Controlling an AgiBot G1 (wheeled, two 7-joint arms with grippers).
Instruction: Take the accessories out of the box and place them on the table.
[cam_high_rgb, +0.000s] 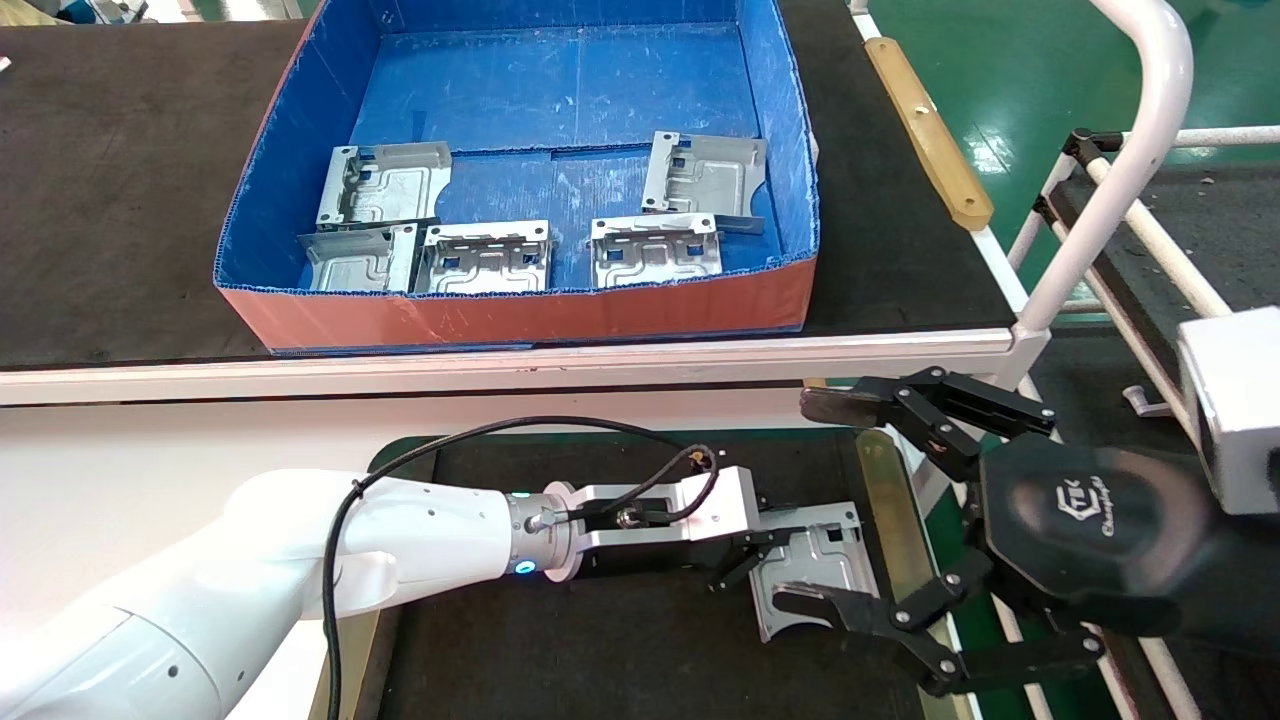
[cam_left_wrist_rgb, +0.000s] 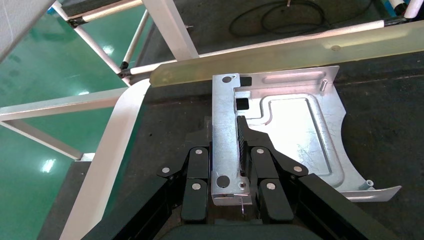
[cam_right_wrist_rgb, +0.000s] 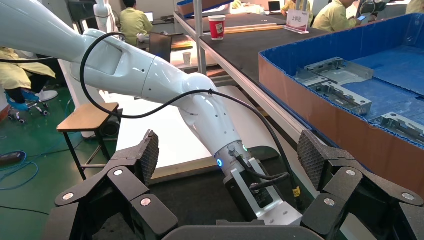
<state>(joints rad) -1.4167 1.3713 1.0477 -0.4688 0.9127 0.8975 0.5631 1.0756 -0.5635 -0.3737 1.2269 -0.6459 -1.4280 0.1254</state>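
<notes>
The robot's left gripper (cam_high_rgb: 752, 563) reaches across the low black-matted table (cam_high_rgb: 600, 650) with its black fingers (cam_left_wrist_rgb: 243, 145) clamped on the bent edge of a silver stamped sheet-metal plate (cam_left_wrist_rgb: 292, 132). The plate lies flat near the table's right edge, just beside the brass-coloured strip (cam_high_rgb: 885, 540) that runs along it, and appears to be resting on the mat. The pinch on the upright tab, not the flat face, is likely the only hold such a thin plate offers, and it would let the piece be set down flat.

The right gripper (cam_high_rgb: 865, 510) hangs beyond the table's right edge with its toothed jaws spread wide and nothing between them. It seems to be waiting off to the side, clear of the working arm.

Five more silver embossed plates (cam_high_rgb: 485, 257) remain in the large shallow blue corrugated-plastic box (cam_high_rgb: 520, 310) with its orange-red front wall. Three lie along the front wall and two behind them, towards the box's left and right sides. The box sits on a longer black-matted bench (cam_high_rgb: 120, 200) with a white front rail, directly behind the table.

Around the station the floor is glossy green, with white tube framing to the right. The right wrist view shows workers in yellow jackets seated at desks and a red paper cup (cam_right_wrist_rgb: 217, 26) on the bench.
</notes>
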